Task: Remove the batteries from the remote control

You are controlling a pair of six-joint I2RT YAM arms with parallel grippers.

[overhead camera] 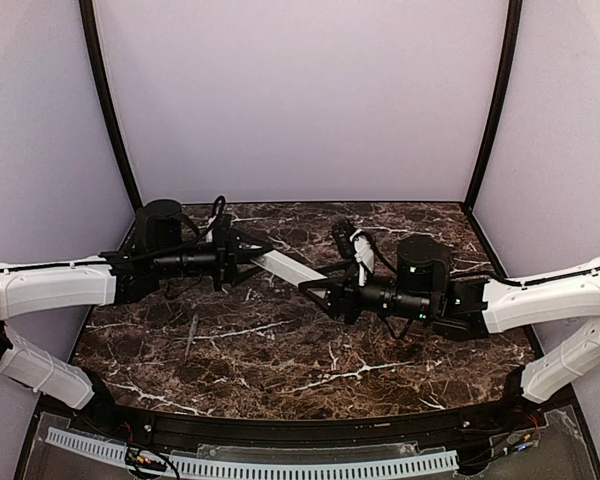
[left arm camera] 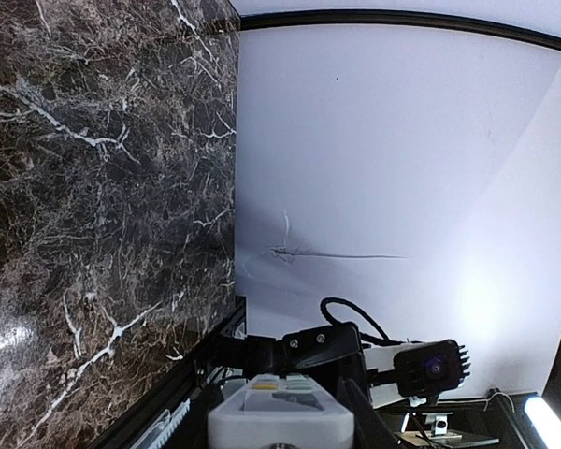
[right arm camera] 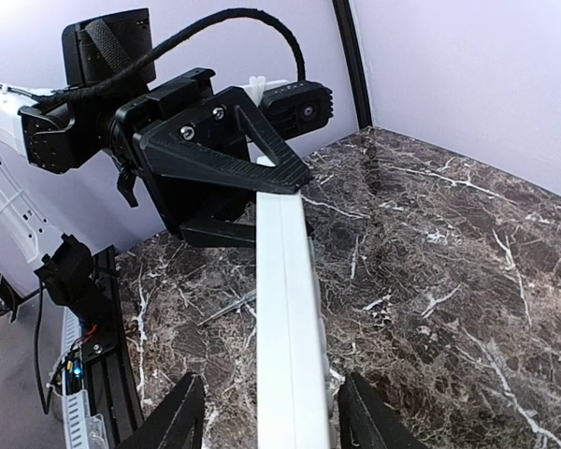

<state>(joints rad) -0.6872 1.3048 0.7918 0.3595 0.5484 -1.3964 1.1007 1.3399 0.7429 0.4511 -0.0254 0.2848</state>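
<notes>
Right gripper (right arm camera: 276,416): open, astride near end of remote control (right arm camera: 285,309). Left gripper (right arm camera: 251,201): clamped on far end, bracing it above counter (right arm camera: 449,281), presumably for a second grip.

My two arms wear white shells (overhead camera: 55,285) over black joints. My left gripper (right arm camera: 262,201) is matte black, and its triangular fingers (right arm camera: 229,150) are ribbed along the inner edge. Two silver screws (right arm camera: 215,112) sit just behind them. Above the gripper a black cable (right arm camera: 234,19) arcs to a boxy black housing (right arm camera: 107,42), and a small black camera (right arm camera: 304,108) sits just beside it.
</notes>
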